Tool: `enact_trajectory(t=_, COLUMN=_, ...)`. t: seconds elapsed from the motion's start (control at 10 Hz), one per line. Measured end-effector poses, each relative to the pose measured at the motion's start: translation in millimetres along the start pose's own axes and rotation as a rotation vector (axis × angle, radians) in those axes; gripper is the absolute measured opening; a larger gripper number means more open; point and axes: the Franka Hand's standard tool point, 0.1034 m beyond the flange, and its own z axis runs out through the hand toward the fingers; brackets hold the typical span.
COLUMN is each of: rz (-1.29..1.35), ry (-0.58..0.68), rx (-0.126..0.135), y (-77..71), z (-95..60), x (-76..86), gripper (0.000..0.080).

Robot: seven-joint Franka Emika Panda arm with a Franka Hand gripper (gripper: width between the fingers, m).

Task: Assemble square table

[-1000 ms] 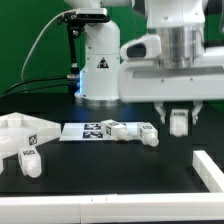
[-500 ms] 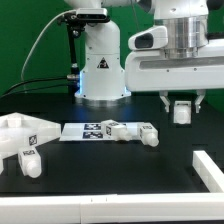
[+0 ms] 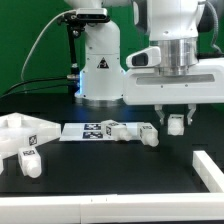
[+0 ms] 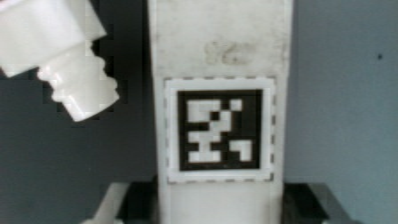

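The tool point(image 3: 178, 116) is clamped on the held leg point(image 3: 177, 125), which hangs above the dark surface point(image 3: 110, 175), past the marker board point(image 3: 85, 130) on the exterior view's right. There are four legs: the held one, a board leg point(image 3: 118, 130) lying on the marker board, an end leg point(image 3: 148, 136) at its right end, and a corner leg point(image 3: 28, 163) by the square top point(image 3: 18, 128), left of the board. A triangle sticker point(image 3: 100, 62) marks the robot base behind the board. Both views show the held leg's point(image 4: 214, 60) black-and-white tag point(image 4: 214, 130).
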Motion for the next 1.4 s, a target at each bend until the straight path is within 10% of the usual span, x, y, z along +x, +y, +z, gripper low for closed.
enact_trajectory(t=0.9, rz=-0.059, ry=-0.003, rx=-0.025, y=-4.3, z=40.7, x=-42.2, gripper=0.0285)
enact_trajectory(t=1.2, rz=-0.094, ry=-0.024, rx=-0.029, y=0.2, z=33.5, x=-39.0, gripper=0.0512)
enact_trajectory(t=1.4, rz=-0.11, ry=-0.045, rx=-0.016, y=11.4, z=-1.2, x=-17.3, gripper=0.064)
